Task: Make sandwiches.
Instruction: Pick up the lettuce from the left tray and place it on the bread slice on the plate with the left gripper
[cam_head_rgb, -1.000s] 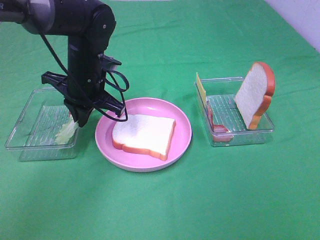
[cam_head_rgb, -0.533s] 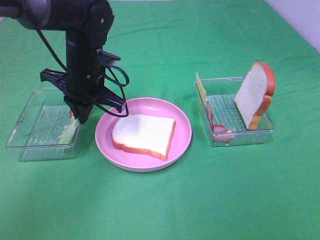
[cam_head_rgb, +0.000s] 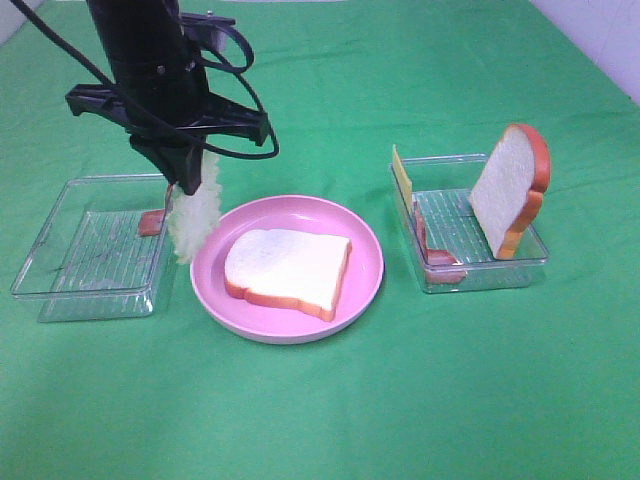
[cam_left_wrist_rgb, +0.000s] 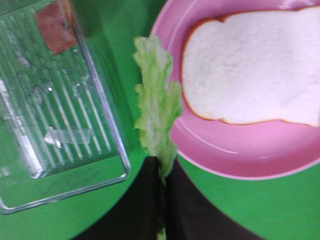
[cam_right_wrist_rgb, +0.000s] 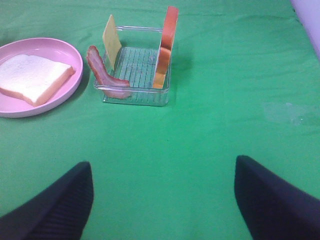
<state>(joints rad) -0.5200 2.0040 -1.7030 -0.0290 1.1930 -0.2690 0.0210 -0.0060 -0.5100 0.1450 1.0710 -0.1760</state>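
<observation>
**Lettuce held aloft**

The left gripper (cam_head_rgb: 185, 186) pinches a pale green lettuce leaf (cam_head_rgb: 193, 216) by its top, so it dangles freely between the clear plastic tray (cam_head_rgb: 58, 292) and the round pink plate (cam_head_rgb: 368, 272) bearing a white bread slice (cam_head_rgb: 288, 268). The right gripper (cam_right_wrist_rgb: 162, 192) stands open, empty.

Two bread slices (cam_head_rgb: 288, 270) (cam_head_rgb: 506, 195), two trays (cam_head_rgb: 85, 262) (cam_head_rgb: 487, 276)

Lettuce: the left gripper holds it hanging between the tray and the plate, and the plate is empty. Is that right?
No. The plate is not empty: a bread slice lies on it, as the exterior high view shows. The left gripper does hold the lettuce between tray and plate.
</observation>
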